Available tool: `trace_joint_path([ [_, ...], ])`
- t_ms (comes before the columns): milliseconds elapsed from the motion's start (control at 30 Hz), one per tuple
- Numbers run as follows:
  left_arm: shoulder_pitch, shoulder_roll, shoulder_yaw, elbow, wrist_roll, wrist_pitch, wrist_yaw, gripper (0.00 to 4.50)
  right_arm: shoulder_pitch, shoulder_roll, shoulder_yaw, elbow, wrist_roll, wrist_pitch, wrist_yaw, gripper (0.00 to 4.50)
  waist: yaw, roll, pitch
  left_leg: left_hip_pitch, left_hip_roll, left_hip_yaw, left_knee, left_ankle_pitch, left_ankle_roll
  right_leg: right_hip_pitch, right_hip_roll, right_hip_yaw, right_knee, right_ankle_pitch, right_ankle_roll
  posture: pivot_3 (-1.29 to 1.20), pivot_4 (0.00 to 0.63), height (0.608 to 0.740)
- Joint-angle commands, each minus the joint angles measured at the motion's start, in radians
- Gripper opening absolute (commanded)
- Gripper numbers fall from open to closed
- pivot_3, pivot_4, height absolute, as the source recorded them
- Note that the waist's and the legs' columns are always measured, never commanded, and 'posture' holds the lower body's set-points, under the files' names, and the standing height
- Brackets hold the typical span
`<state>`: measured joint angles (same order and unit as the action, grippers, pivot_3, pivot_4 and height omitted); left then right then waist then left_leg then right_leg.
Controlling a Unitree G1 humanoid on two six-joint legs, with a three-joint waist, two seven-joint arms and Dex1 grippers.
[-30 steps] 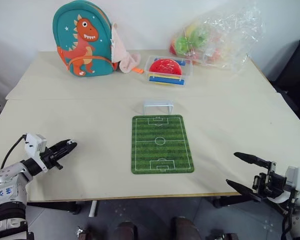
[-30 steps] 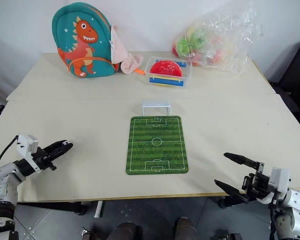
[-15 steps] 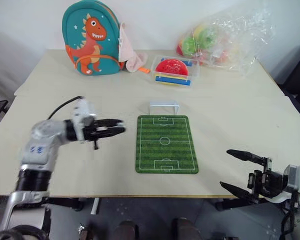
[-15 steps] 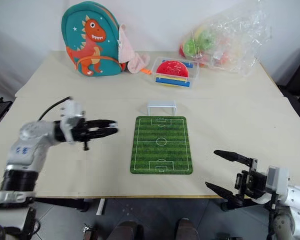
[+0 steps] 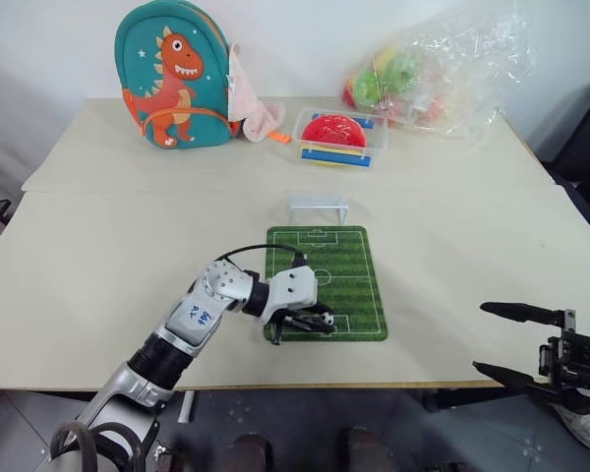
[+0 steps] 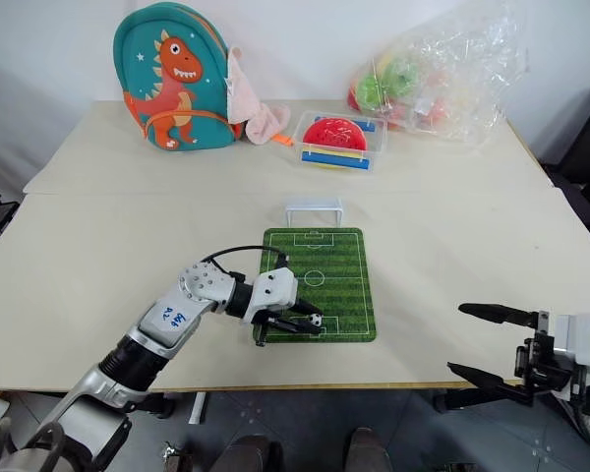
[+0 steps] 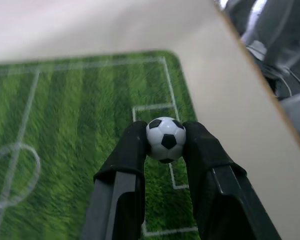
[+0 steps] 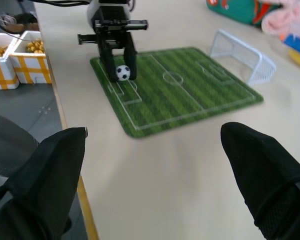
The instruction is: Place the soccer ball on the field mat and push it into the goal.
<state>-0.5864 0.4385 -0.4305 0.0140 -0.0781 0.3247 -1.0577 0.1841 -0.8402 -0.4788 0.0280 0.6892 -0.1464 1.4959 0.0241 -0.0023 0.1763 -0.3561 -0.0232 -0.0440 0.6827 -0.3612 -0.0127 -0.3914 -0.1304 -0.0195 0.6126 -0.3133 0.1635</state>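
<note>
From the left eye we see our left gripper (image 5: 324, 320) clamped on the soccer ball (image 5: 328, 319), low over the near end of the field mat (image 5: 346, 261), by the near penalty box. The goal (image 5: 318, 208) stands on the tabletop (image 5: 128, 236) just beyond the mat's far edge. Behind it sit a clear box with a red rounded thing inside, a dinosaur backpack (image 5: 172, 74) and a plastic bag (image 5: 442, 69). Our right gripper (image 5: 499, 342) hangs past the near right edge, fingers well apart and empty.

From the left wrist, the ball (image 7: 165, 139) is pinched between both fingertips (image 7: 134, 145) above the mat (image 7: 65, 130).

From the right wrist, our own fingers (image 8: 262, 165) spread wide; the ball (image 8: 123, 73) shows in the left gripper (image 8: 119, 67) over the mat (image 8: 190, 95), the goal (image 8: 242, 55) beyond.
</note>
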Motion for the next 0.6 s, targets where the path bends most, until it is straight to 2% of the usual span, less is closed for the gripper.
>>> trace_joint_path([
  [33,0.023,-0.023,-0.013,-0.057,0.028,0.021,0.049,0.88,0.003,-0.026,-0.028,-0.004,-0.006,0.008,0.022,4.50,0.001,0.000,0.000,0.000,0.000,0.000,0.000,0.000,0.000,0.000,0.000,0.000,0.000,0.000,0.000,0.00,0.150,0.740],
  [233,0.029,-0.053,-0.019,-0.062,0.061,0.026,0.104,0.88,-0.018,-0.027,-0.011,-0.006,-0.014,0.033,0.015,4.50,0.003,0.000,0.000,0.000,0.000,-0.001,0.000,0.000,0.000,0.001,0.000,0.000,-0.001,0.000,0.000,0.00,0.150,0.740],
  [533,0.021,-0.052,-0.013,-0.066,0.036,0.037,0.073,0.88,-0.020,-0.008,0.000,-0.042,-0.023,0.057,-0.003,4.50,0.003,0.000,0.000,0.000,0.000,-0.001,0.001,0.000,0.000,0.001,0.000,0.000,-0.001,0.000,0.001,0.00,0.150,0.740],
  [567,0.021,-0.052,-0.012,-0.065,0.034,0.038,0.069,1.59,-0.020,-0.007,0.000,-0.044,-0.024,0.058,-0.004,4.50,0.003,0.000,0.000,0.000,0.000,-0.002,0.001,0.000,0.000,0.001,0.000,0.000,-0.001,0.000,0.001,0.00,0.150,0.740],
  [600,0.021,-0.054,-0.007,-0.064,0.033,0.030,0.073,1.84,-0.020,-0.004,0.000,-0.047,-0.025,0.059,-0.007,4.50,0.003,0.000,0.000,0.000,0.000,-0.001,0.001,0.000,0.000,0.001,0.000,0.000,-0.001,0.000,0.001,0.00,0.150,0.740],
])
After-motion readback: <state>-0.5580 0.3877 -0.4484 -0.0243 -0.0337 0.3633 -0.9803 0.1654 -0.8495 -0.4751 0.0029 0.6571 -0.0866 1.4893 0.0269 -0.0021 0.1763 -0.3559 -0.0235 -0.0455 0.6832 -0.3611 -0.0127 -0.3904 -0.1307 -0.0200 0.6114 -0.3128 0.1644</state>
